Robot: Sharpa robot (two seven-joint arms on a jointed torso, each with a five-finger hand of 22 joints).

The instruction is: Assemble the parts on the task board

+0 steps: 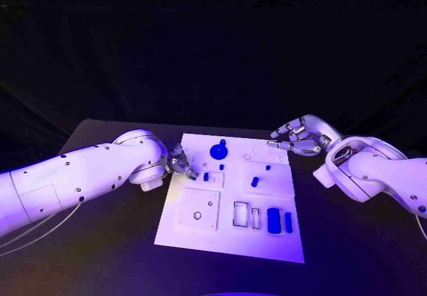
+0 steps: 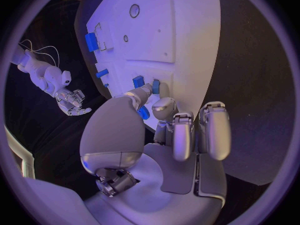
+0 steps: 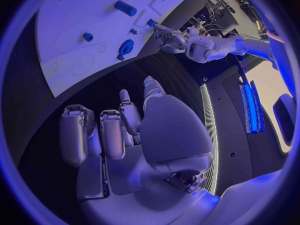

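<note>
showing unmarked task board (image 1: 267, 237), no txt

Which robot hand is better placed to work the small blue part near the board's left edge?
Probably the left robot hand: its fingertips are already at the small blue part on the task board. The right robot hand hovers off the board's far right corner.

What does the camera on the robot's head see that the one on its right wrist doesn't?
Only the head view takes in the near end of the task board with two upright blue blocks, and the right hand from outside. Only the right wrist view shows that hand's palm, holding nothing. Both show the left hand at the board's edge and the blue gear-shaped part.
</note>
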